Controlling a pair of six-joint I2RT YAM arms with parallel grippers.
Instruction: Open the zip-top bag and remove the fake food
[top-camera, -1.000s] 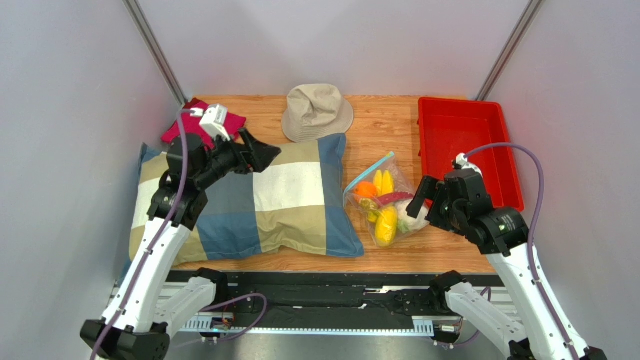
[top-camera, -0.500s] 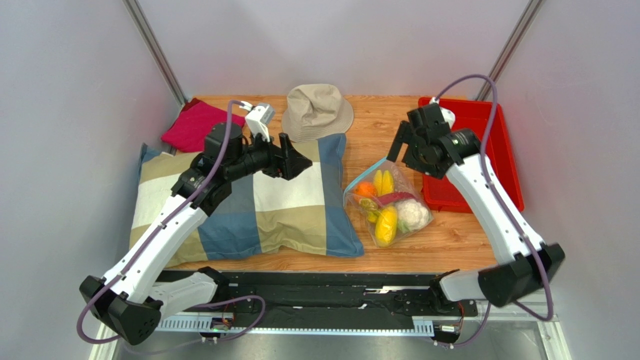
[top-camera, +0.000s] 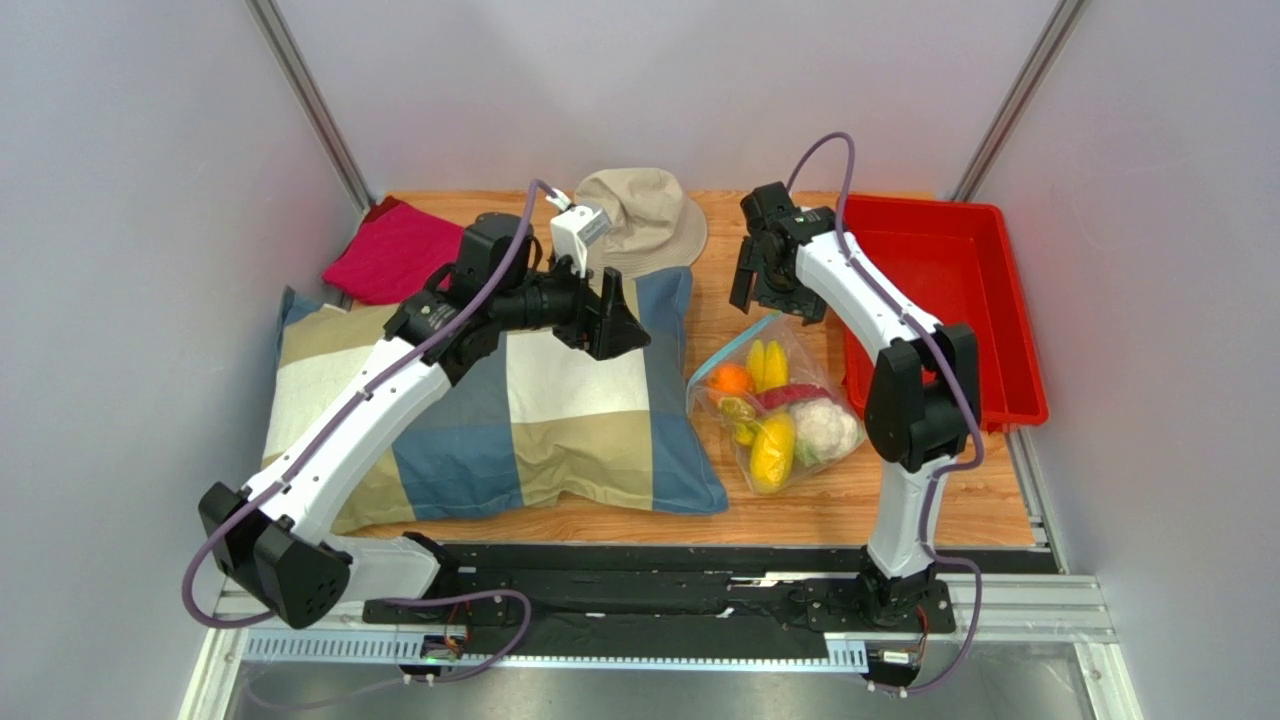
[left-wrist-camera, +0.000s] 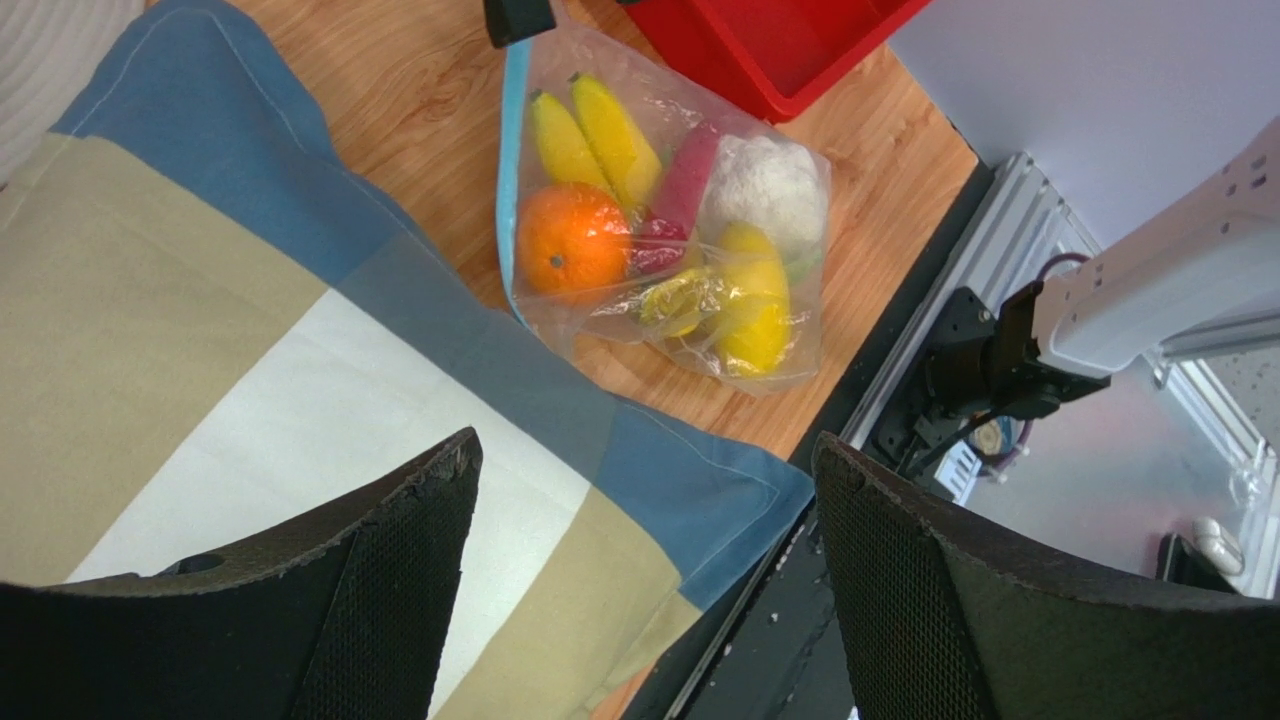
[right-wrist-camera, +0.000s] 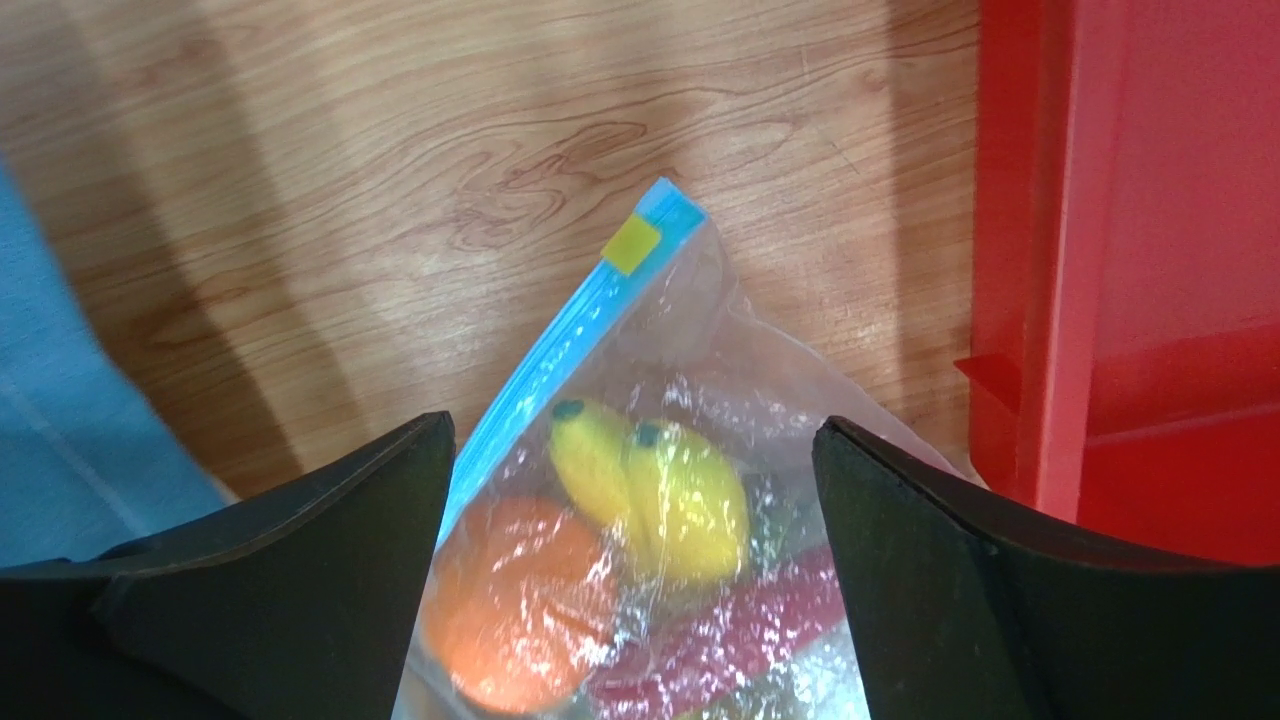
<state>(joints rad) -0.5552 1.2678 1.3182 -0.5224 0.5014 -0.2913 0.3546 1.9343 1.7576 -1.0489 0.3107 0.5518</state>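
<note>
The zip-top bag (top-camera: 774, 402) lies shut on the wooden table, right of the pillow, with its light blue zip strip (top-camera: 739, 348) along its left edge. Inside it are an orange (top-camera: 732, 380), bananas (top-camera: 766, 363), a red pepper piece (top-camera: 792, 398), a cauliflower (top-camera: 827, 429) and a yellow oval fruit (top-camera: 772, 447). My left gripper (top-camera: 628, 323) is open and empty above the pillow's right part, left of the bag (left-wrist-camera: 661, 210). My right gripper (top-camera: 757, 293) is open and empty above the bag's far corner; its view looks down on the strip (right-wrist-camera: 579, 338), bananas (right-wrist-camera: 661, 488) and orange (right-wrist-camera: 511, 600).
A blue, beige and white patchwork pillow (top-camera: 496, 405) fills the table's left half. A beige bucket hat (top-camera: 639, 218) lies at the back middle, and a dark pink cloth (top-camera: 394, 252) at the back left. A red tray (top-camera: 932, 285) stands to the right of the bag.
My left gripper has moved right over the pillow, nearer the bag. My right gripper has swung from the bag's near right side to above its far corner. The bag has not moved.
</note>
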